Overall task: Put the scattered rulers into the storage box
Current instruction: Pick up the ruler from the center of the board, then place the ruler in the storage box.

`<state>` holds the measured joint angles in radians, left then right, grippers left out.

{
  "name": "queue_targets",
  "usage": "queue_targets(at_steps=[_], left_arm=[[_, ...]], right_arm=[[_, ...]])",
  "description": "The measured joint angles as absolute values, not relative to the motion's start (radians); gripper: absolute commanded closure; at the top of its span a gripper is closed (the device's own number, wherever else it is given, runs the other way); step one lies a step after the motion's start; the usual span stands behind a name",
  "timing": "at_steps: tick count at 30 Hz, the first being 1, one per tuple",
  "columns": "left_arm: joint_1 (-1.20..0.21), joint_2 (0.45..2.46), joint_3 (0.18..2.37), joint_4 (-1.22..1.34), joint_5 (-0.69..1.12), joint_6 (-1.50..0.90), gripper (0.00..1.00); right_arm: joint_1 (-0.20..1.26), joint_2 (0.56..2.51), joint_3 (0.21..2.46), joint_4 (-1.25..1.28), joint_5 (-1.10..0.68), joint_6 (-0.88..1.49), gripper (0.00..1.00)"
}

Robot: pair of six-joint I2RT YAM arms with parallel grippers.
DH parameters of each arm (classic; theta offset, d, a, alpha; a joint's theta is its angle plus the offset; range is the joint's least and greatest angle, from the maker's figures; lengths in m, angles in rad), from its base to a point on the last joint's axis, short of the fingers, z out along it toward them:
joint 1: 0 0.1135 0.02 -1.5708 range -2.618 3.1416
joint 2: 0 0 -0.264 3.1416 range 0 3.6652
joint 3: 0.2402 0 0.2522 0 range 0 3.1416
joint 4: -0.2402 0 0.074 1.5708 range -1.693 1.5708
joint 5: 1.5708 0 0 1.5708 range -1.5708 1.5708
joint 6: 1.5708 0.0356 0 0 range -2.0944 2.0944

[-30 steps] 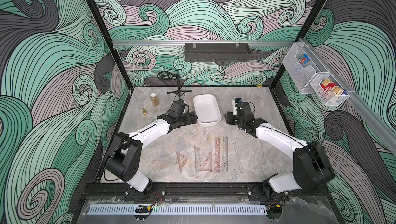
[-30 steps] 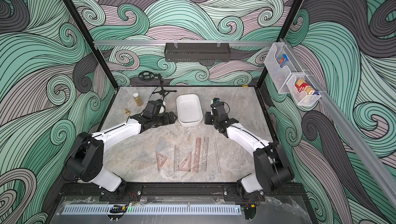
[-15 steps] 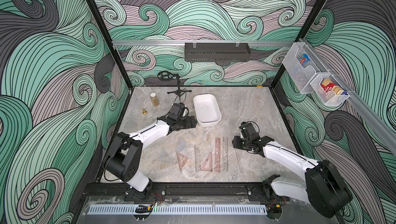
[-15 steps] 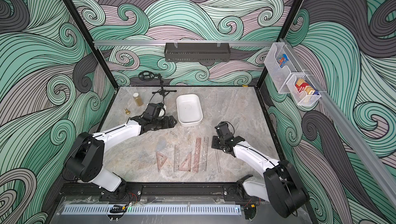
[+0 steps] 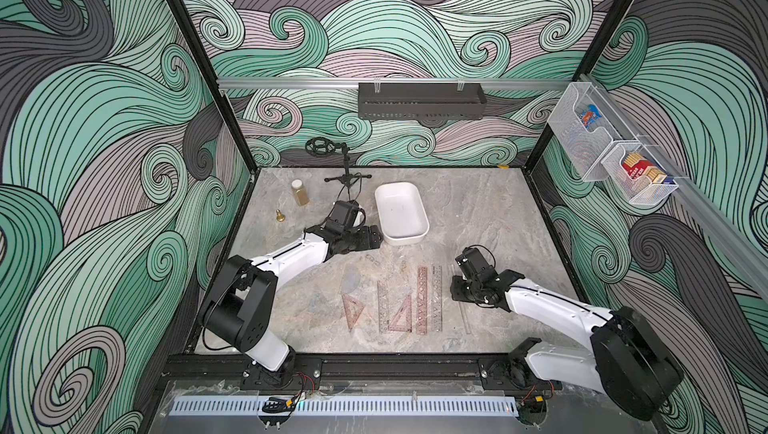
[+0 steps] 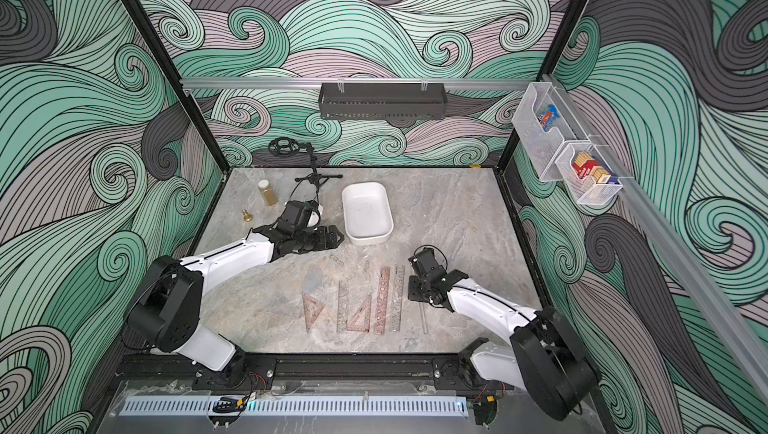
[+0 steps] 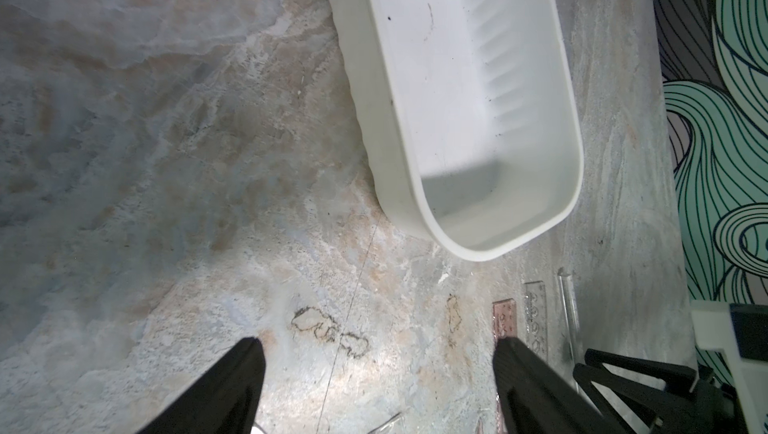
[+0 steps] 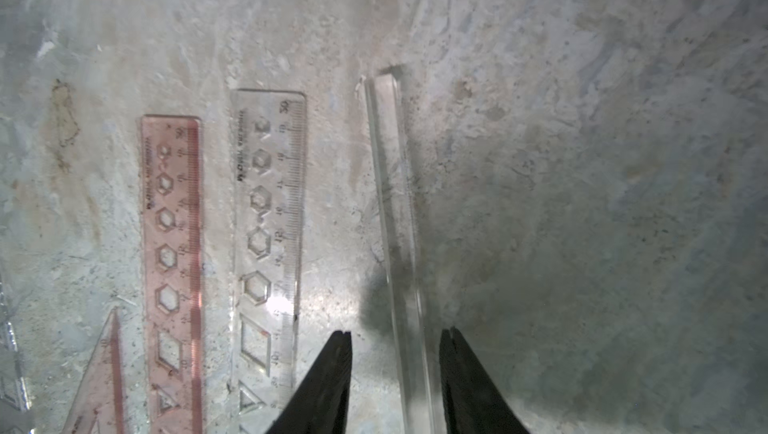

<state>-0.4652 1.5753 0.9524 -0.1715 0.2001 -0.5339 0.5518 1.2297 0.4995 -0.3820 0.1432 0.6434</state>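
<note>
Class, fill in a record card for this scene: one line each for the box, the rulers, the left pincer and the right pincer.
Storage box: white, nothing inside, upright on the table
Rulers: all lying flat on the table, side by side, none in the box
Left pincer: open, empty, beside the box
Right pincer: open, astride the narrow clear ruler, not yet closed on it

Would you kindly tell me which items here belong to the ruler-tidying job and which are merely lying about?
Job: pink ruler, clear ruler, narrow clear strip, set squares, storage box.
Lying about: jar, small brass object, black stand, wall shelf, mesh baskets.
</note>
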Motion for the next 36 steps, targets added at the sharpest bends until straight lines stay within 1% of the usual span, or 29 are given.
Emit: queue_targets(at_steps=[6,10,18,24,29,32,36], left_arm=[[-0.465,1.576,0.952,-0.171,0.206,-0.533,0.10],[-0.465,1.576,0.952,-0.171,0.207,-0.534,0.10],[-0.452,1.576,0.952,-0.171,0.213,-0.534,0.10],[-0.441,1.580,0.952,-0.171,0.215,-0.534,0.10],[-0.440,1.583,0.952,-0.172,0.219,-0.535,0.10],[-0.439,1.587,0.952,-0.172,0.220,-0.535,0.10],[-0.439,1.596,0.953,-0.172,0.220,-0.535,0.10]], right_arm=[[0.560,1.232,0.494,-0.387,0.161,0.672,0.81],[0.561,1.232,0.493,-0.385,0.177,0.682,0.88],[0.554,1.232,0.493,-0.380,0.191,0.684,0.93],[0.503,1.234,0.521,-0.387,0.190,0.654,0.98],[0.434,1.290,0.689,-0.398,0.189,0.585,1.00],[0.411,1.383,0.864,-0.387,0.187,0.532,1.00],[0.410,1.563,1.133,-0.349,0.168,0.471,1.00]])
